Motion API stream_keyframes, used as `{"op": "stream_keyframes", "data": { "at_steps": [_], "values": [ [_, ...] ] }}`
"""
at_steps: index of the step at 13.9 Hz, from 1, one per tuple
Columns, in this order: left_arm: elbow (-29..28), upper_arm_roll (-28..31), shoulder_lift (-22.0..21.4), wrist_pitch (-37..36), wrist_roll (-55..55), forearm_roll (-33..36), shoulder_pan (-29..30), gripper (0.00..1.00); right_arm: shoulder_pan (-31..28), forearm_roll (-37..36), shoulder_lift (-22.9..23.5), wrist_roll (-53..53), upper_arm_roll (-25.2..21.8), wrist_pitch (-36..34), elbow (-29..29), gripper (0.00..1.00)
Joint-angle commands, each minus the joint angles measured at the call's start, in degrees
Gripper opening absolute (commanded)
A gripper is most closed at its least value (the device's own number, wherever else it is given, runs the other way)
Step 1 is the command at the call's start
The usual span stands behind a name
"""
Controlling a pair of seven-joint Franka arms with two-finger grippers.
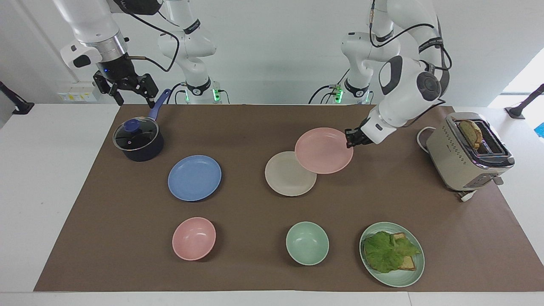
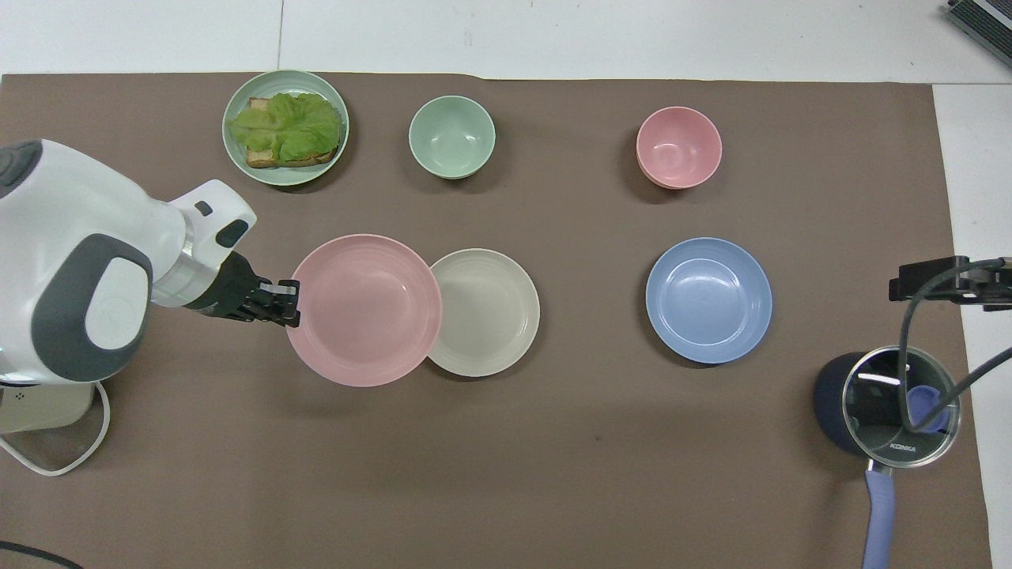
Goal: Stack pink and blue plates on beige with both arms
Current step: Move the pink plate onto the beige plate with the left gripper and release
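Note:
My left gripper (image 1: 350, 138) (image 2: 286, 301) is shut on the rim of the pink plate (image 1: 324, 150) (image 2: 364, 310). It holds the plate level in the air. The plate's free edge overlaps the rim of the beige plate (image 1: 288, 177) (image 2: 492, 313), which lies flat mid-mat. The blue plate (image 1: 194, 177) (image 2: 709, 300) lies flat beside the beige one, toward the right arm's end. My right gripper (image 1: 131, 95) (image 2: 945, 284) hangs open and empty above the mat's corner by the pot.
A dark pot (image 1: 138, 140) with a glass lid and blue handle stands near the right gripper. A toaster (image 1: 469, 151) holding bread sits at the left arm's end. Farthest from the robots stand a pink bowl (image 1: 194, 238), a green bowl (image 1: 307, 243) and a green plate (image 1: 399, 280) of lettuce and bread.

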Motion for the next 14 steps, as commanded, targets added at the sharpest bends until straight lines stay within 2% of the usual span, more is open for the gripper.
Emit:
{"op": "stream_keyframes", "data": {
  "at_steps": [1, 4, 8, 12, 13, 14],
  "values": [
    [-3.15, 1.09, 1.56, 7.97, -4.5, -2.47, -5.43, 0.0, -0.63, -0.24, -0.72, -1.14, 0.18, 2.74, -2.8, 1.0],
    [-3.33, 1.09, 5.61, 13.87, -7.85, -3.79, -8.69, 0.0, -1.33, -0.24, -0.63, -1.23, 0.18, 3.36, -3.86, 1.0],
    [-3.86, 1.09, 8.34, 18.45, -9.36, -3.97, -10.45, 0.0, -1.34, -0.24, -0.63, -1.05, 0.18, 3.8, -3.95, 1.0],
    [-4.03, 1.18, 8.25, 17.85, -8.92, -3.97, -10.45, 0.0, -1.34, -0.24, -0.63, -0.97, 0.18, 3.8, -4.04, 1.0],
    [-3.95, 1.18, 8.25, 17.76, -8.31, -3.88, -10.1, 0.57, -1.34, -0.24, -0.63, -0.97, 0.18, 3.8, -4.04, 1.0],
    [-3.86, 1.18, 8.34, 17.76, -8.21, -3.88, -10.1, 0.89, -1.25, -0.24, -0.63, -0.97, 0.18, 3.8, -4.04, 1.0]
  ]
}}
